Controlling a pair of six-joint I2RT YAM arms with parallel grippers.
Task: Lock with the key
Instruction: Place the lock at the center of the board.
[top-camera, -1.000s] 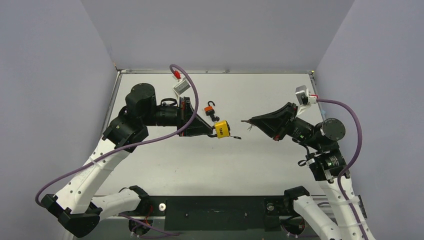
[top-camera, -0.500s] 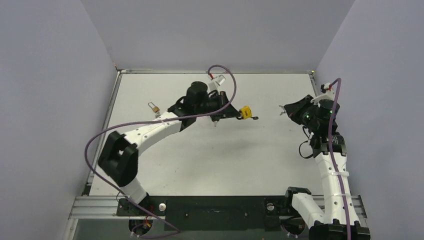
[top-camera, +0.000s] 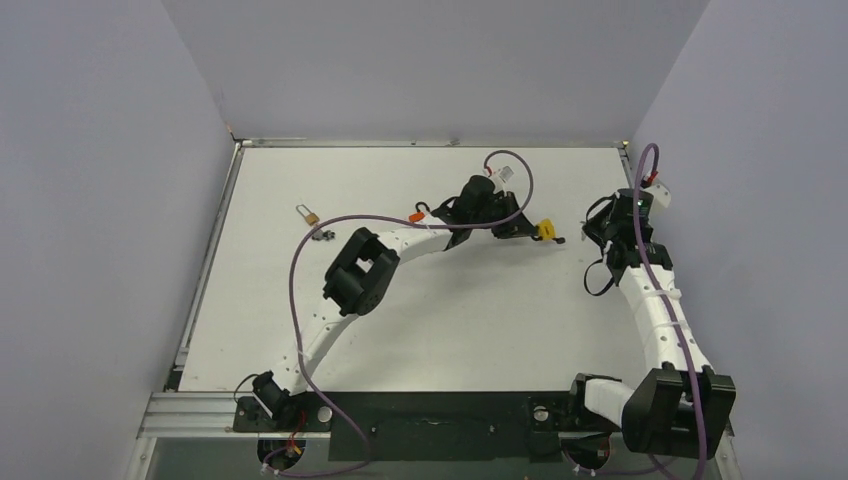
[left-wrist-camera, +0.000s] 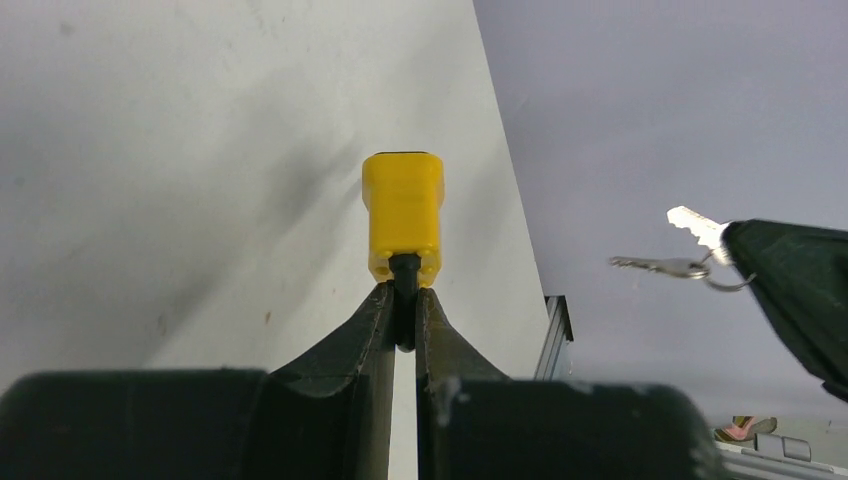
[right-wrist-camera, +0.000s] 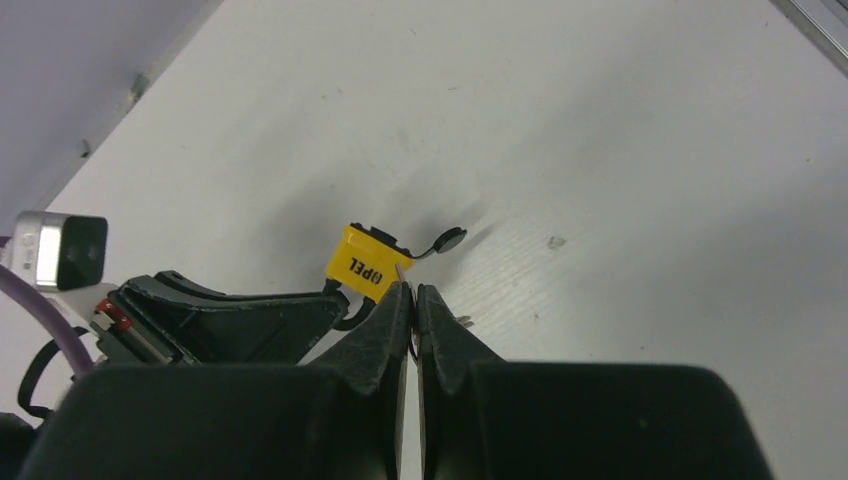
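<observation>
**Yellow padlock (left-wrist-camera: 403, 215) and key (left-wrist-camera: 692, 223) held, not yet joined**

Left gripper (left-wrist-camera: 404, 296) is clamped on the padlock's shackle (left-wrist-camera: 403, 268), holding it above the table (top-camera: 450, 320) toward the right edge. Right gripper (right-wrist-camera: 408, 290), pinched on the key, sits just beside. Insertion and turning seem left.

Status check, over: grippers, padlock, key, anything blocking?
Left gripper shut on yellow padlock. Right gripper shut on key, not yet inserted. Gap between them clear.
</observation>
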